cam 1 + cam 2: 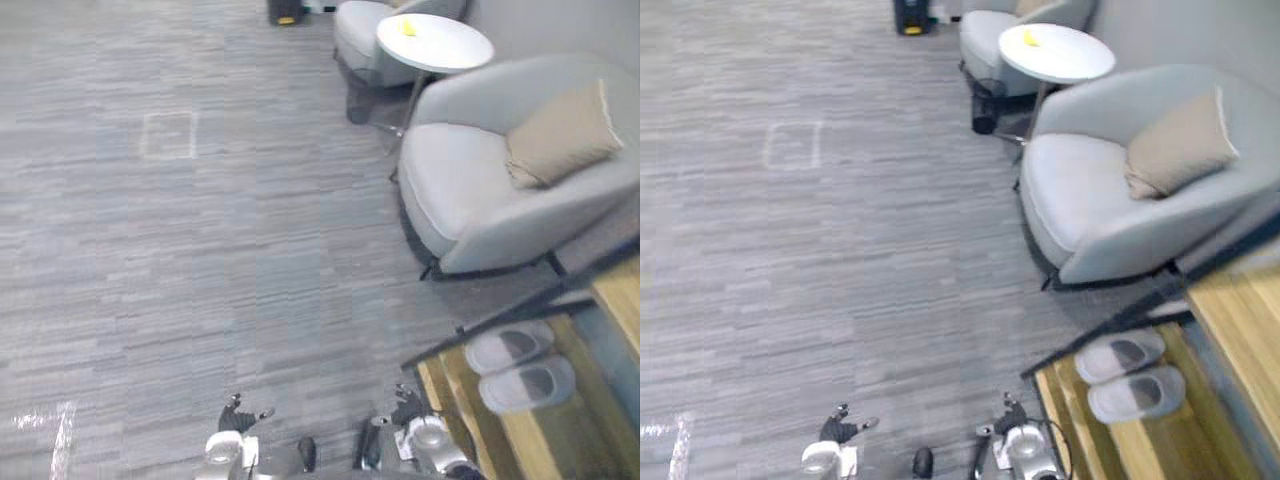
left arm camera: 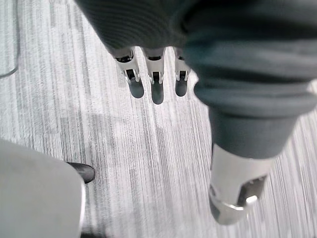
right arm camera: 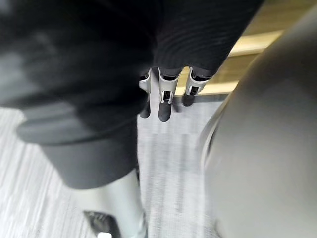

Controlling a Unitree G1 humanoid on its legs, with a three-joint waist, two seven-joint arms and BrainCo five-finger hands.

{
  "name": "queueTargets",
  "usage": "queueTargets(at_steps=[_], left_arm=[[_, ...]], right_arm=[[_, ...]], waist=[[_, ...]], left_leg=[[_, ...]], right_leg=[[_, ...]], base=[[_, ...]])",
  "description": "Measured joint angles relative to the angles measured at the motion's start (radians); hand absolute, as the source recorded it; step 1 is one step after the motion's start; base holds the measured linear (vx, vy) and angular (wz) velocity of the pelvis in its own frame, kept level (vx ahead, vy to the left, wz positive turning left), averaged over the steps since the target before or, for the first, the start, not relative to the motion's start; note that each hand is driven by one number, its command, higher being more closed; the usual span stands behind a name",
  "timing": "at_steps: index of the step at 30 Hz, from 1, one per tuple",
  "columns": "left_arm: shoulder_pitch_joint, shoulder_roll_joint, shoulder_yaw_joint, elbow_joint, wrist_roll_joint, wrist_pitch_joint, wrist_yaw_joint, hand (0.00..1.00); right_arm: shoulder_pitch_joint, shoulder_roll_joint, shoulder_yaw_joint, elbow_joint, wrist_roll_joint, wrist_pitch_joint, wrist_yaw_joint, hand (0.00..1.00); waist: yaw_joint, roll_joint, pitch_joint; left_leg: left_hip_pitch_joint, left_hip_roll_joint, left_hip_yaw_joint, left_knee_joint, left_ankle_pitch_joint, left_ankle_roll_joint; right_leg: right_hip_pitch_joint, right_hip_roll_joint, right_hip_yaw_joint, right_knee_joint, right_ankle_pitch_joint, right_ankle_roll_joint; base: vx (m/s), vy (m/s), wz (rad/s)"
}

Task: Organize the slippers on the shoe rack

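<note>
Two grey slippers point(image 1: 508, 347) point(image 1: 528, 384) lie side by side on the wooden shoe rack point(image 1: 520, 432) at the lower right, under its black frame bar point(image 1: 520, 310). My left hand point(image 1: 237, 415) hangs low at the bottom edge over the carpet, well left of the rack. Its fingers point(image 2: 156, 82) are straight and hold nothing. My right hand point(image 1: 405, 408) hangs beside the rack's near corner, a short way left of the slippers. Its fingers point(image 3: 166, 99) are relaxed and empty too, with the rack's wood past them.
A grey armchair point(image 1: 470, 190) with a beige cushion point(image 1: 560, 135) stands just beyond the rack. Behind it are a round white table point(image 1: 435, 42) with a yellow item point(image 1: 408, 27) and a second armchair point(image 1: 362, 30). Grey carpet with a taped square point(image 1: 168, 135) stretches to the left.
</note>
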Motion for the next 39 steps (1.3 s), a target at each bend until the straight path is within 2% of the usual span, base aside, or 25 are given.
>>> queueTargets(at_steps=[1,3,5,6,8,10,13,14,15,16,17,18,19,21,23,24,25,28,30,33,35,36,37,38,39], left_arm=[[0.006,0.001,0.006,-0.002,0.000,-0.001,0.001,0.00],[0.018,-0.011,0.040,-0.004,-0.003,-0.002,0.001,0.00],[0.015,-0.048,0.109,-0.022,-0.006,-0.003,0.001,0.00],[0.014,-0.071,0.160,-0.050,-0.015,-0.003,0.002,0.00],[0.004,-0.061,0.156,-0.062,-0.015,-0.004,0.001,0.00],[-0.007,-0.052,0.151,-0.082,-0.014,-0.005,0.001,0.00],[-0.020,-0.046,0.154,-0.100,-0.021,-0.022,0.001,0.00],[-0.030,-0.046,0.155,-0.106,-0.024,-0.022,0.001,0.00],[-0.030,-0.045,0.157,-0.119,-0.026,-0.022,0.001,0.00],[-0.030,-0.045,0.157,-0.119,-0.029,-0.022,0.001,0.00],[-0.031,-0.039,0.165,-0.117,-0.041,-0.022,0.002,0.00],[-0.029,-0.023,0.166,-0.117,-0.041,-0.022,0.002,0.00],[-0.030,-0.022,0.166,-0.117,-0.040,-0.022,0.002,0.00],[-0.030,-0.014,0.152,-0.096,-0.038,-0.019,0.013,0.00],[-0.029,-0.004,0.132,-0.081,-0.028,-0.009,0.020,0.00],[-0.021,-0.006,0.124,-0.077,-0.011,0.001,0.020,0.00],[-0.016,-0.008,0.122,-0.077,-0.010,0.000,0.021,0.00],[-0.018,-0.018,0.119,-0.077,-0.010,0.000,0.021,0.00],[-0.018,-0.029,0.122,-0.076,-0.010,0.001,0.021,0.00],[-0.012,-0.024,0.117,-0.076,-0.001,0.000,0.021,0.00],[0.013,-0.022,0.116,-0.076,0.000,-0.001,0.020,0.00],[0.029,-0.027,0.116,-0.076,0.004,-0.002,0.020,0.00],[0.030,-0.027,0.116,-0.076,0.005,-0.002,0.020,0.00],[0.032,-0.056,0.134,-0.076,0.008,-0.003,0.020,0.00],[0.032,-0.072,0.171,-0.076,0.007,-0.001,0.020,0.00]], right_arm=[[0.016,0.001,-0.003,0.001,0.000,0.000,0.000,0.00],[0.008,0.002,-0.028,0.003,0.000,0.000,-0.001,0.00],[-0.010,-0.002,-0.026,-0.009,0.001,-0.001,-0.008,0.00],[-0.010,0.006,-0.006,-0.020,0.003,0.001,-0.010,0.00],[-0.015,0.027,0.016,-0.018,0.008,0.002,-0.013,0.00],[-0.016,0.042,0.016,-0.021,0.029,0.001,-0.020,0.00],[-0.034,0.024,0.011,-0.022,0.044,0.002,-0.027,0.00],[-0.047,0.017,0.011,-0.021,0.044,0.002,-0.027,0.00],[-0.060,0.014,0.012,-0.018,0.044,0.001,-0.027,0.00],[-0.062,0.014,0.013,-0.016,0.044,0.000,-0.027,0.00],[-0.062,0.024,0.013,-0.008,0.044,-0.001,-0.027,0.00],[-0.067,0.042,0.013,-0.009,0.044,-0.005,-0.026,0.00],[-0.067,0.044,0.012,-0.011,0.043,-0.006,-0.026,0.00],[-0.049,0.054,0.010,-0.011,0.038,-0.007,-0.025,0.00],[-0.031,0.061,0.009,-0.017,0.036,-0.006,-0.023,0.00],[-0.006,0.073,0.010,-0.024,0.036,-0.005,-0.021,0.00],[-0.003,0.079,0.011,-0.024,0.035,-0.006,-0.018,0.00],[-0.007,0.081,0.010,-0.024,0.035,-0.009,-0.017,0.00],[-0.014,0.072,0.010,-0.027,0.034,-0.016,-0.018,0.00],[-0.024,0.070,0.012,-0.027,0.035,-0.014,-0.017,0.00],[-0.024,0.071,0.013,-0.026,0.035,-0.012,-0.017,0.00],[-0.008,0.065,0.004,-0.037,0.035,-0.012,-0.018,0.00],[-0.006,0.064,0.001,-0.040,0.035,-0.012,-0.018,0.00],[0.000,0.067,-0.029,-0.057,0.036,-0.009,-0.017,0.00],[0.005,0.064,-0.027,-0.072,0.037,-0.008,-0.017,0.00]], waist=[[-0.001,-0.011,-0.007],[0.005,0.015,-0.017],[0.010,0.048,-0.004],[0.029,0.066,0.013],[0.050,0.055,0.026],[0.051,0.029,0.038],[0.061,0.003,0.053],[0.069,0.003,0.055],[0.091,0.000,0.055],[0.103,0.003,0.054],[0.117,-0.026,0.057],[0.118,-0.056,0.049],[0.118,-0.057,0.049],[0.110,-0.052,0.051],[0.099,-0.045,0.055],[0.082,-0.033,0.059],[0.070,-0.032,0.058],[0.048,-0.030,0.059],[0.035,-0.026,0.062],[0.007,-0.035,0.061],[0.007,-0.056,0.052],[-0.007,-0.048,0.032],[-0.008,-0.045,0.030],[-0.006,0.007,0.012],[-0.009,0.032,0.015]], left_leg=[[-0.005,-0.004,-0.057,0.062,-0.053,-0.008],[-0.026,0.024,-0.085,0.145,-0.098,-0.050],[-0.166,0.062,0.022,0.428,-0.107,-0.089],[-0.276,0.145,0.175,0.680,-0.075,-0.136],[-0.317,0.228,0.287,0.785,-0.100,-0.116],[-0.379,0.261,0.358,0.766,-0.130,-0.112],[-0.482,0.210,0.388,0.495,-0.110,-0.097],[-0.513,0.180,0.389,0.361,-0.050,-0.091],[-0.519,0.166,0.388,0.196,0.065,-0.087],[-0.513,0.165,0.389,0.183,0.119,-0.086],[-0.494,0.138,0.396,0.191,0.176,-0.042],[-0.490,0.110,0.400,0.212,0.135,-0.018],[-0.488,0.107,0.397,0.228,0.124,-0.012],[-0.398,0.097,0.381,0.267,0.021,0.011],[-0.315,0.089,0.357,0.263,-0.018,0.013],[-0.208,0.087,0.325,0.222,-0.040,0.021],[-0.157,0.087,0.303,0.191,-0.045,0.029],[-0.056,0.087,0.248,0.109,-0.056,0.033],[0.020,0.089,0.209,0.057,-0.064,0.025],[0.110,0.081,0.153,0.003,-0.094,-0.025],[0.163,0.066,0.110,0.012,-0.118,-0.057],[0.181,0.075,0.060,0.066,-0.142,-0.061],[0.180,0.079,0.056,0.077,-0.143,-0.063],[0.130,0.124,0.057,0.228,-0.138,-0.076],[0.060,0.147,0.099,0.411,-0.098,-0.118]], right_leg=[[0.010,0.001,-0.014,0.005,0.050,-0.032],[0.029,0.022,-0.057,0.011,0.048,-0.048],[0.094,0.063,-0.123,-0.045,0.025,-0.077],[0.174,0.107,-0.149,-0.095,0.013,-0.099],[0.259,0.131,-0.166,-0.135,-0.007,-0.122],[0.352,0.126,-0.199,-0.204,-0.019,-0.113],[0.416,0.086,-0.263,-0.262,-0.050,-0.078],[0.429,0.068,-0.285,-0.262,-0.071,-0.058],[0.450,0.060,-0.290,-0.262,-0.098,-0.031],[0.461,0.058,-0.288,-0.262,-0.107,-0.020],[0.491,0.038,-0.277,-0.262,-0.121,0.002],[0.486,0.006,-0.278,-0.219,-0.119,0.003],[0.481,-0.004,-0.275,-0.185,-0.119,0.003],[0.360,-0.076,-0.211,0.246,-0.066,0.031],[0.263,-0.106,-0.158,0.532,-0.034,0.009],[0.173,-0.099,-0.132,0.722,-0.044,0.010],[0.128,-0.089,-0.139,0.745,-0.057,0.005],[0.005,-0.057,-0.179,0.641,-0.108,-0.014],[-0.050,-0.012,-0.210,0.387,-0.103,-0.021],[-0.070,0.051,-0.204,-0.085,0.064,-0.004],[-0.087,0.060,-0.181,-0.133,0.103,-0.041],[-0.085,0.072,-0.151,-0.083,0.199,-0.122],[-0.085,0.073,-0.153,-0.073,0.206,-0.127],[-0.062,0.101,-0.209,-0.036,0.161,-0.150],[-0.024,0.133,-0.225,-0.039,0.124,-0.161]], base=[[0.49,-0.355,1.78],[0.40,-0.245,1.01],[0.41,-0.205,0.70],[0.36,-0.173,0.26],[0.49,-0.226,0.18],[0.41,-0.154,0.45],[0.34,0.028,0.70],[0.38,0.114,0.41],[0.41,0.142,0.25],[0.49,0.180,0.01],[0.53,0.169,0.09],[0.54,0.164,0.18],[0.52,0.171,0.23],[0.56,0.260,0.13],[0.50,0.214,0.36],[0.70,0.228,0.66],[0.59,0.154,0.67],[0.48,0.045,0.62],[0.46,-0.007,0.53],[0.56,-0.080,0.76],[0.68,-0.191,0.86],[0.64,-0.198,0.87],[0.69,-0.205,0.91],[0.56,-0.169,0.46],[0.99,-0.260,0.17]])
